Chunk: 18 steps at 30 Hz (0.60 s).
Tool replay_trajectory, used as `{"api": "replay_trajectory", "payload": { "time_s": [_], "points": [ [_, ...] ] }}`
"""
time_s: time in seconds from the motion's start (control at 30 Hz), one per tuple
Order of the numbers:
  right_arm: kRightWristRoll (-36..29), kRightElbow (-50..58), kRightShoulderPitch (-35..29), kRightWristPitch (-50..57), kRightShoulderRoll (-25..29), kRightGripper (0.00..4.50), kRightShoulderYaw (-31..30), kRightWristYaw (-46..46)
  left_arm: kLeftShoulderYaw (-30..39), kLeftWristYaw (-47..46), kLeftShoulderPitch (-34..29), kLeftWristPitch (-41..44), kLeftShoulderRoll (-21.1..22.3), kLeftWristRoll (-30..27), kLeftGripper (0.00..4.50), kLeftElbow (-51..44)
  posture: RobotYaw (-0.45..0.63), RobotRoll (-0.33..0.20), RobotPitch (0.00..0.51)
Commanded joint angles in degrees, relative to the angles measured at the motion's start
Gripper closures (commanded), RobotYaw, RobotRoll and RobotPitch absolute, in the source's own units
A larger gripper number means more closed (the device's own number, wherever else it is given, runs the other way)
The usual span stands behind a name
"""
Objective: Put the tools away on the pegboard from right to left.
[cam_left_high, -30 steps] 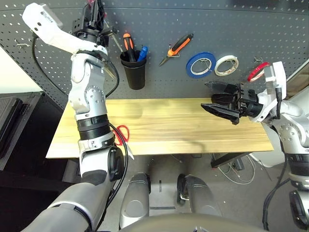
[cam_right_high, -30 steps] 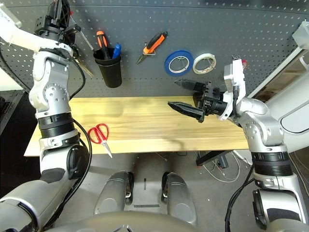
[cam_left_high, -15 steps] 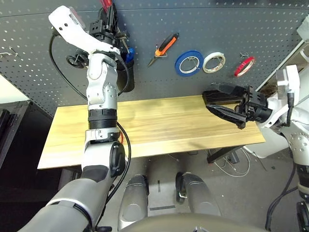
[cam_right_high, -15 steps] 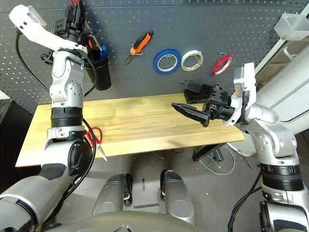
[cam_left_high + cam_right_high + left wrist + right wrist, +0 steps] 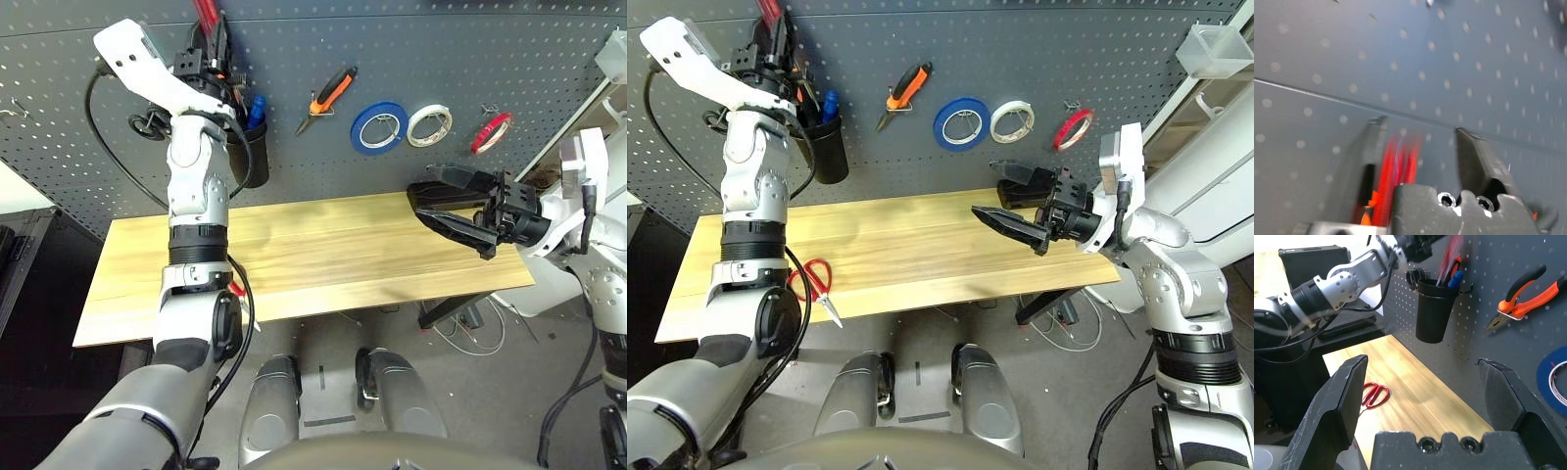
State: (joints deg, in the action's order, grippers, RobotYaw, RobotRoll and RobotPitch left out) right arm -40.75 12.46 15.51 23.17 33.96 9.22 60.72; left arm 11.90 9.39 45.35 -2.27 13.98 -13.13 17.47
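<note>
Near edge of the pale wooden tabletop [image 5: 921,255]: red-handled scissors [image 5: 813,281] lie flat, last tool waiting. Right pincer [image 5: 1014,201] hovers spread and empty over the tabletop, idle. Far: left pincer [image 5: 217,49] at the black cup [image 5: 828,150] on the dark grey perforated pegboard [image 5: 1019,49], jaws parted around the slim red-handled screwdriver [image 5: 206,15], likely releasing it. Earlier those jaws pinched it higher; camera has shifted.

Even, bright light; motion blur across the left wrist view.
</note>
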Motion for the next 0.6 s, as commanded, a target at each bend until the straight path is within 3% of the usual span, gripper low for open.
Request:
{"api": "replay_trajectory", "payload": {
  "time_s": [0.03,0.07,0.33,0.5,0.6],
  "points": [
    [0.1,-1.3,0.4,0.0,0.0,0.0,-0.7,0.7,-0.6,2.6,-4.4,5.0,3.1,-0.1,0.26,-7.1,-0.04,0.0,0.09],
    [0.2,-1.6,0.4,0.0,0.0,0.0,-0.8,1.0,-0.1,3.0,-6.0,7.1,4.3,-1.1,0.03,-10.3,-0.03,0.0,0.094],
    [3.1,-4.5,-0.3,-1.2,-1.3,0.0,-4.9,2.7,5.4,6.1,-18.4,27.3,14.5,-10.3,0.03,-34.5,0.07,0.0,0.134],
    [8.6,-9.8,1.1,-4.3,-3.3,0.0,-9.8,3.2,12.6,5.8,-27.8,40.2,18.9,-19.1,0.03,-47.8,0.15,0.0,0.158],
    [16.0,-14.7,2.6,-9.3,-4.6,0.0,-13.9,1.5,16.4,6.2,-33.9,44.8,19.4,-23.7,0.03,-52.0,0.17,0.0,0.164]
  ]
}}
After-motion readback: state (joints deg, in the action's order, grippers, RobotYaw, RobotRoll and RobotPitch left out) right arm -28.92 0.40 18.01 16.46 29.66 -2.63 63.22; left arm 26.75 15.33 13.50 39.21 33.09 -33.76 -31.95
